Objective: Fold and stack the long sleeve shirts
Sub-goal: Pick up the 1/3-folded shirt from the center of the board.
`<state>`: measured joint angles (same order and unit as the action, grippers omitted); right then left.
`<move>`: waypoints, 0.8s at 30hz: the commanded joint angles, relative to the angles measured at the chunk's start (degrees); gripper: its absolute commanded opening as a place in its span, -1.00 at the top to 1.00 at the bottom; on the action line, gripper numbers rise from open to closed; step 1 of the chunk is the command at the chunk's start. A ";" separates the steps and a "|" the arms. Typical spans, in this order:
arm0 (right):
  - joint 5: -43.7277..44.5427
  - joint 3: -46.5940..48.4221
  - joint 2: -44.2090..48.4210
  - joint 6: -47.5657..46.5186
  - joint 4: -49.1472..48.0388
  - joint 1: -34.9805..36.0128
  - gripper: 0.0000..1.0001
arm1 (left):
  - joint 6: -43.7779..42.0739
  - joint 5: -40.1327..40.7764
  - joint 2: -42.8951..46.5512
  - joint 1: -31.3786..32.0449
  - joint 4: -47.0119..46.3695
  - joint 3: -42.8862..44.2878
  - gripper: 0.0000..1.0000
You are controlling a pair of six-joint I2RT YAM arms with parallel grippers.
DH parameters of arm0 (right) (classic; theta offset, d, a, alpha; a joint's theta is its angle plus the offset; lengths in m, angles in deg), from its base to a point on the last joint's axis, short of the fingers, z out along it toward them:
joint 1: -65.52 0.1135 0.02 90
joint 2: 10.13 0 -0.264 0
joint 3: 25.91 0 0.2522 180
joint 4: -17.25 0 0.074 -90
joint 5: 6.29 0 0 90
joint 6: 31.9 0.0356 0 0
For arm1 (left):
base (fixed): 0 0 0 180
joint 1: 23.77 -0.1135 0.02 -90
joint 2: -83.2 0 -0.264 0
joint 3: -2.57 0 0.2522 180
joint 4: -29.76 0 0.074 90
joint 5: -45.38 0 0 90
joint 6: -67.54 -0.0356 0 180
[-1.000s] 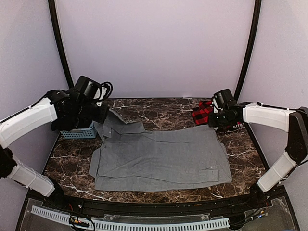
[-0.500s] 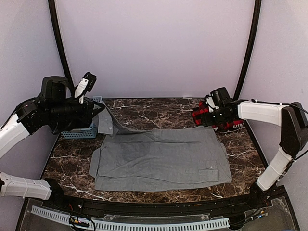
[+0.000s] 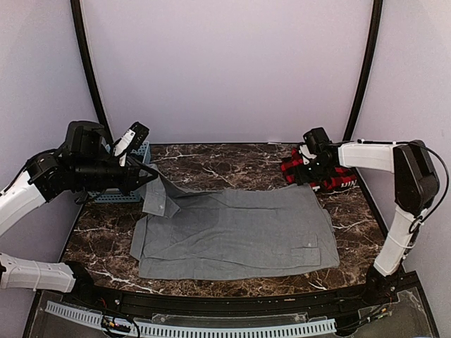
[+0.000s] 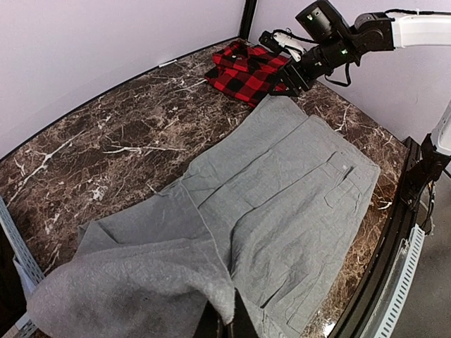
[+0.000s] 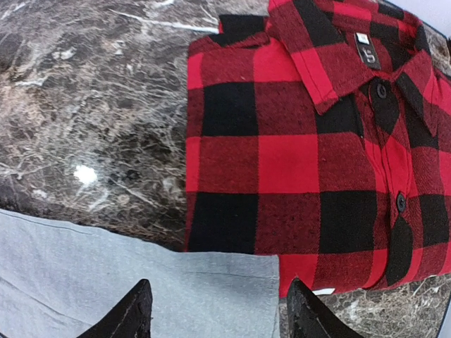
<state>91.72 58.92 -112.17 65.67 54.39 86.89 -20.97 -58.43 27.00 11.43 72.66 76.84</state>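
Observation:
The grey long sleeve shirt (image 3: 239,232) lies spread across the middle of the table. Its far-left part is lifted off the surface, and my left gripper (image 3: 144,184) is shut on it. In the left wrist view that raised grey cloth (image 4: 141,282) drapes over the closed fingers of the left gripper (image 4: 229,327) and hides most of them. The red-and-black plaid shirt (image 3: 342,182) lies folded at the far right. My right gripper (image 5: 222,313) hovers open above the grey shirt's far-right corner (image 5: 211,282), which overlaps the edge of the plaid shirt (image 5: 310,176). Nothing is between its fingers.
A light blue basket (image 3: 106,197) stands at the far left, partly behind my left arm. The black table rim (image 3: 232,303) runs along the near edge. Dark marble tabletop (image 3: 232,165) shows behind the grey shirt.
My left arm has pulled up and toward the near edge, lifting the grey shirt's left part. My right gripper has opened and moved slightly down over the plaid shirt.

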 commanded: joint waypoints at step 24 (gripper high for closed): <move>-12.84 0.41 -7.12 -1.33 -2.45 -8.19 0.44 | -0.70 -1.41 -3.15 -0.13 -2.47 -3.31 1.00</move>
<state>80.69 60.18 -118.84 64.43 54.00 79.06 -20.97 -59.80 23.81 11.43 71.44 74.18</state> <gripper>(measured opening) 0.308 0.006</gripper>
